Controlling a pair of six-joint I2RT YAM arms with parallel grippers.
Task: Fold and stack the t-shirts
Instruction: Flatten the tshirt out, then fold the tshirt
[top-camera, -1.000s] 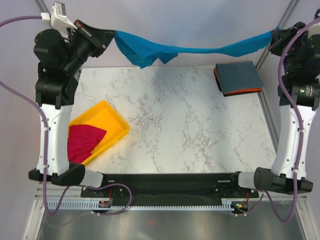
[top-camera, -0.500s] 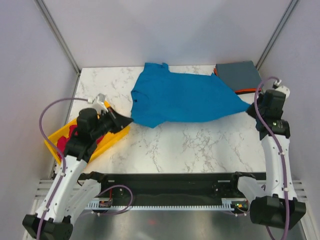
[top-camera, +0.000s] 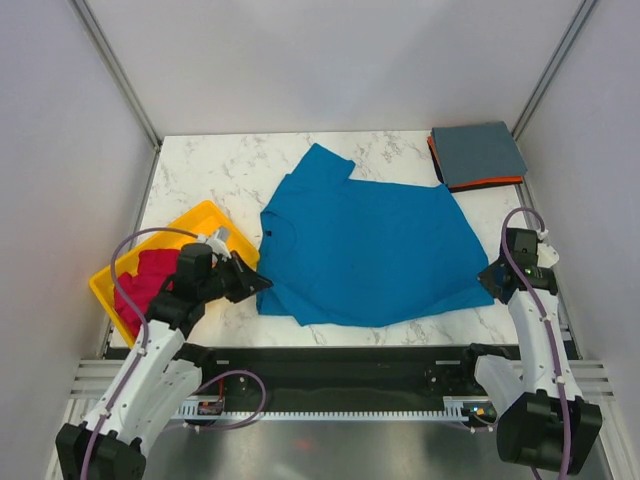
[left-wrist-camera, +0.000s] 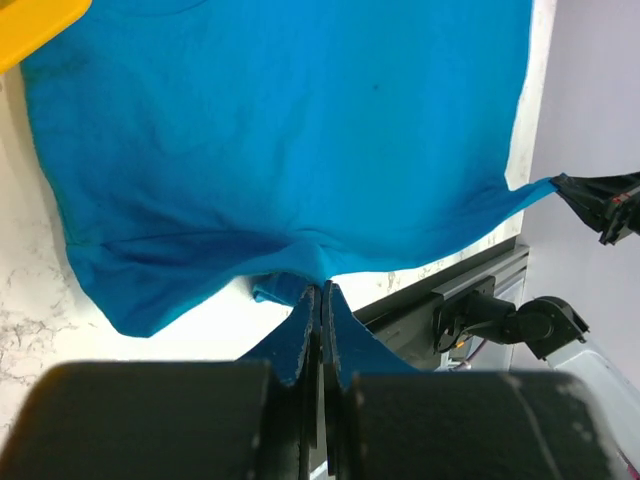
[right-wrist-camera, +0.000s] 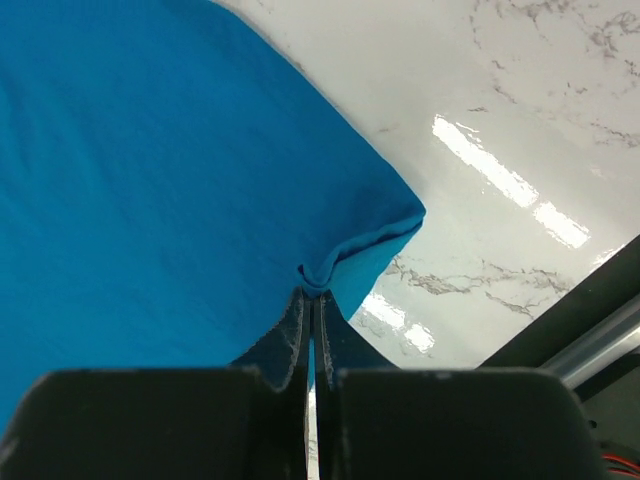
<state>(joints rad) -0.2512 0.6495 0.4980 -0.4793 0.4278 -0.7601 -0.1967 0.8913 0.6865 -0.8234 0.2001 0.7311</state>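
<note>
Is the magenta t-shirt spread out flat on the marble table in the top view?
No, the magenta t-shirt lies bunched up inside the yellow tray.

orange tee (top-camera: 490, 182) mostly under grey tee (top-camera: 478, 152), magenta tee (top-camera: 150, 282) partly behind L arm (top-camera: 165, 345)

Blue t-shirt (top-camera: 365, 250), earlier stretched midair, now lies spread on table (top-camera: 220, 175); left arm (top-camera: 160, 350) and right arm (top-camera: 535, 330) lower, drawn back toward near edge.

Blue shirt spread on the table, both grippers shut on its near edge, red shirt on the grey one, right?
No: top view shows the red shirt in the tray, not on the grey shirt; the blue shirt is spread, left gripper and right gripper shut on its near edge.
</note>
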